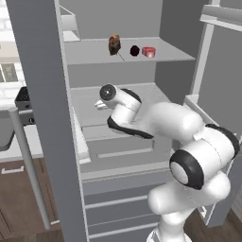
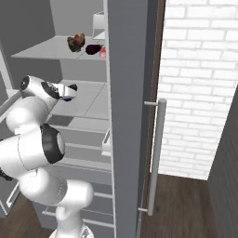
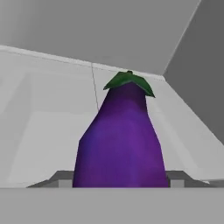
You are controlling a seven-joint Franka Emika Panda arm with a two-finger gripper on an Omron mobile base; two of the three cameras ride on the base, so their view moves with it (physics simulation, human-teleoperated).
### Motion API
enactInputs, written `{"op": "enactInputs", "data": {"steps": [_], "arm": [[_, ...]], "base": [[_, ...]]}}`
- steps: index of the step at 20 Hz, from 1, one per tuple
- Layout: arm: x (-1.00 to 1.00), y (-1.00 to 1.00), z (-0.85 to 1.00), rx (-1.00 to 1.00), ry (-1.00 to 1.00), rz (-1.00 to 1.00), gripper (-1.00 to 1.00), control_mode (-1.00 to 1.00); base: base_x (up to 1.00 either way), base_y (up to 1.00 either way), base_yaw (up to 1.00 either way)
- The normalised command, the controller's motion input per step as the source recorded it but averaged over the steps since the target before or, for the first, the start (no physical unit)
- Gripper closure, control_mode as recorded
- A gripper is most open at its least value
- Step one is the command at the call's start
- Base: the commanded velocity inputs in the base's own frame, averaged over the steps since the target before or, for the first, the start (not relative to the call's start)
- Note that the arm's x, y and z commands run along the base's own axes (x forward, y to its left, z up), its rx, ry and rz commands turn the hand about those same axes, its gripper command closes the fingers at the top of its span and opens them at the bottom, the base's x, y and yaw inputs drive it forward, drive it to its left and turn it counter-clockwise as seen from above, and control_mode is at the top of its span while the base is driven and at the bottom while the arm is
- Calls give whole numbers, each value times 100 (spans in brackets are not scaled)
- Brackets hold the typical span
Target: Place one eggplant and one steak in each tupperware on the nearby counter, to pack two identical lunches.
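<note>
A glossy purple eggplant (image 3: 120, 140) with a green cap stands close up in the hand view, its sides against both fingertips (image 3: 61, 178), over a pale fridge shelf. My gripper (image 1: 98, 104) (image 2: 70, 91) reaches into the middle shelf of the open fridge and is shut on this eggplant. One shelf higher lie a lumpy brown steak (image 1: 114, 44) (image 2: 76, 42), a near-black eggplant (image 1: 134, 50) (image 2: 93, 49) and a flat pink-red steak (image 1: 149, 52) (image 2: 102, 52). The tupperware is out of view.
An open grey fridge door (image 1: 42, 118) with a long bar handle (image 1: 26, 160) stands to the left of the arm. The other door (image 2: 128, 116) and its handle (image 2: 158, 153) stand on the right, before a white brick wall (image 2: 200, 83). Fridge drawers (image 1: 123, 198) lie below the shelf.
</note>
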Motion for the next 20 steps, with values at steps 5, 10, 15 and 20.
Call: {"op": "enactInputs", "data": {"steps": [5, 10, 15, 20], "arm": [[-100, -60, 100, 17, 0, -9, 100, -100], [-100, -50, 68, 17, 22, -1, 100, -100], [-100, -13, 3, 1, 16, -1, 100, -100], [-57, 19, -6, 0, 1, 10, 100, -100]], "base": [[0, 0, 0], [0, 0, 0], [0, 0, 0], [0, 0, 0]]}}
